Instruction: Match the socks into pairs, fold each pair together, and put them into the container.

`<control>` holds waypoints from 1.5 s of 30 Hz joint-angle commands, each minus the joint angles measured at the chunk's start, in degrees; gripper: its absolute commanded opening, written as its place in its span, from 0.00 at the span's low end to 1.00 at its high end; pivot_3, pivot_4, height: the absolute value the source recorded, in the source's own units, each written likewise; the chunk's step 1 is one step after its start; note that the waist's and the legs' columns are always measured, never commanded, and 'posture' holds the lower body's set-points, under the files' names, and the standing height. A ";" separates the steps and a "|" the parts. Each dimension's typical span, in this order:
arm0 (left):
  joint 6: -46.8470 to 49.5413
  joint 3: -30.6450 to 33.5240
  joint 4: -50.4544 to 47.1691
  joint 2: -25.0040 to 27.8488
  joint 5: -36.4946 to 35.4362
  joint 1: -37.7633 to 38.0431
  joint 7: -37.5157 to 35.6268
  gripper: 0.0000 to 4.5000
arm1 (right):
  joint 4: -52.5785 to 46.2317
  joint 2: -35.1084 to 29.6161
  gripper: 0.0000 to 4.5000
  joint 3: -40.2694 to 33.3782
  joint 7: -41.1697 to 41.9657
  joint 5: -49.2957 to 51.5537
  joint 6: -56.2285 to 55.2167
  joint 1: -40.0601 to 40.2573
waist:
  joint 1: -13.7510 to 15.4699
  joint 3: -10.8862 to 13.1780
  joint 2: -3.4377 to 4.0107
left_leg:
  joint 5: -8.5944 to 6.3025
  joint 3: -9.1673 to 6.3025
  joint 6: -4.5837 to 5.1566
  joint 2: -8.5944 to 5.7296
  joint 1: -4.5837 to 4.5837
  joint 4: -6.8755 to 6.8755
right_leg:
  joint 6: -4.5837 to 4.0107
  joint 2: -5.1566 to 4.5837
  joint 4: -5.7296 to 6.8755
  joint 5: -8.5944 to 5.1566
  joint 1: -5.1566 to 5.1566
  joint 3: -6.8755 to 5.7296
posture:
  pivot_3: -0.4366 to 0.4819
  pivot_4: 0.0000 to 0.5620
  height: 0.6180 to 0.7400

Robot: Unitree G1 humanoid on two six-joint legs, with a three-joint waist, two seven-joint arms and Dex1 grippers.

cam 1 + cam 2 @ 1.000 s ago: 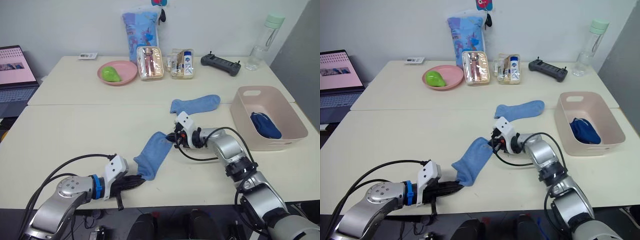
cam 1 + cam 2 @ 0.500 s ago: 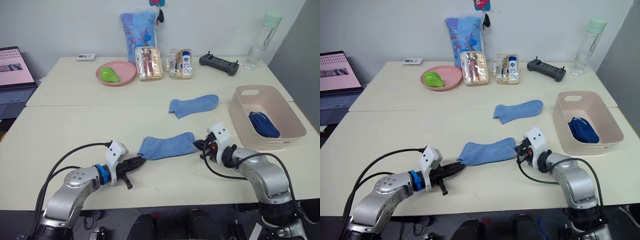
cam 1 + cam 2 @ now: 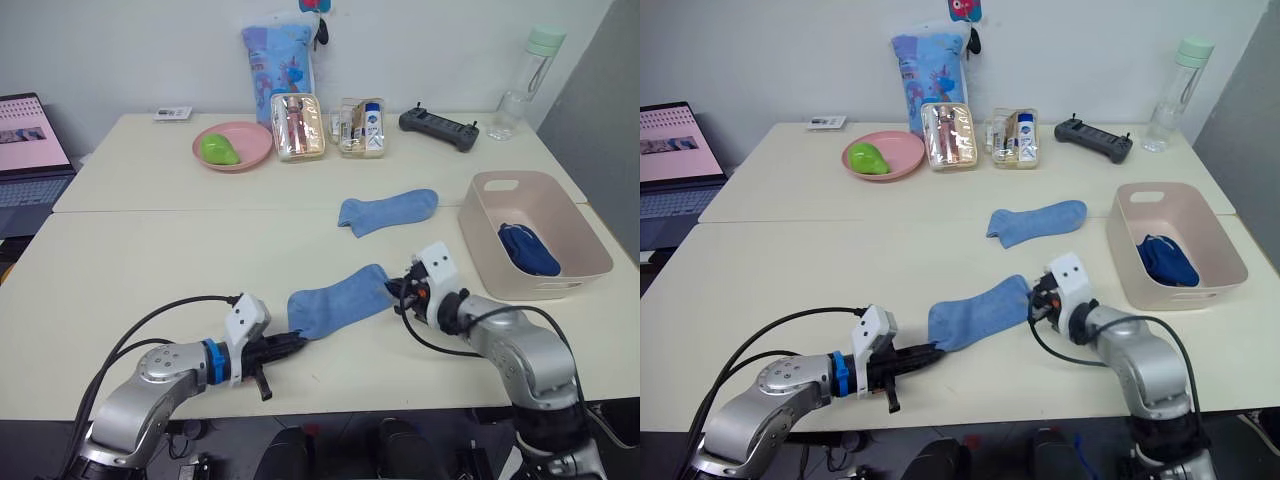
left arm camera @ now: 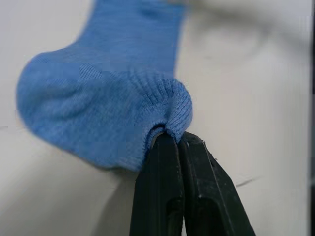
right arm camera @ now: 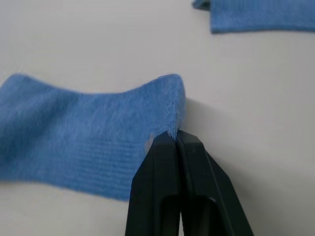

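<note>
**Stretching one sky-blue sock between two grippers**

Pinching the near-left end of a sky-blue sock [image 3: 338, 300], the left gripper [image 3: 297, 342] has its two black fingers pressed together on a bunched fold of ribbed knit, as the left wrist view shows [image 4: 167, 132]. The sock lies on the cream table [image 3: 150, 260] near the front edge, running from that gripper up and right toward the right gripper [image 3: 393, 289]. Its weave is soft and finely ribbed, and the pinched corners are lifted slightly while the middle rests flat.

At the sock's far-right end, the right gripper's fingers [image 5: 170, 147] are closed tight on a raised corner of the fabric.

Farther back and a little right lies the second sky-blue sock [image 3: 387, 210], flat on the table and well apart from both grippers.

At the right side sits the pale pink container [image 3: 497, 245], a rounded bin with sloping walls and a handle slot at its far end. Inside it lies a dark royal blue bundle of socks [image 3: 529, 250].
</note>
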 commanded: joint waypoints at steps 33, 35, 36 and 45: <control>-10.97 3.50 26.98 6.00 5.24 -22.69 -6.20 0.65 | 2.57 -21.57 0.64 14.11 37.51 5.60 -19.28 -5.47 | 0.63 0.09 0.09 | 0.00 -0.04 0.01 -0.07 0.01 0.05 | -0.01 0.00 -0.02 -0.02 0.08 -0.10 | 0.48 0.27 1.00; -14.65 0.76 34.52 1.60 8.60 -28.96 -5.77 0.65 | 2.59 -21.72 0.64 15.92 38.06 4.50 -20.38 -5.06 | 0.78 0.08 -0.07 | 0.00 -0.03 0.02 -0.07 -0.08 0.13 | 0.01 0.00 -0.03 0.00 0.05 -0.11 | 0.48 0.27 1.00; -16.09 -0.19 37.26 0.09 9.80 -31.00 -5.92 0.65 | 2.83 -21.66 0.64 16.59 38.03 3.99 -20.89 -5.02 | 0.62 0.08 -0.09 | -0.01 -0.03 0.02 -0.07 -0.12 0.15 | 0.01 0.00 -0.06 0.00 0.02 -0.09 | 0.48 0.27 1.00; -25.61 -5.72 56.48 -7.51 15.94 -41.72 -12.47 0.57 | 12.97 -17.49 0.61 21.59 38.45 -1.13 -25.59 -7.53 | -0.05 0.10 -0.16 | -0.02 0.03 0.04 -0.04 -0.16 0.18 | 0.01 0.01 0.01 0.01 -0.11 -0.02 | 0.48 0.27 1.00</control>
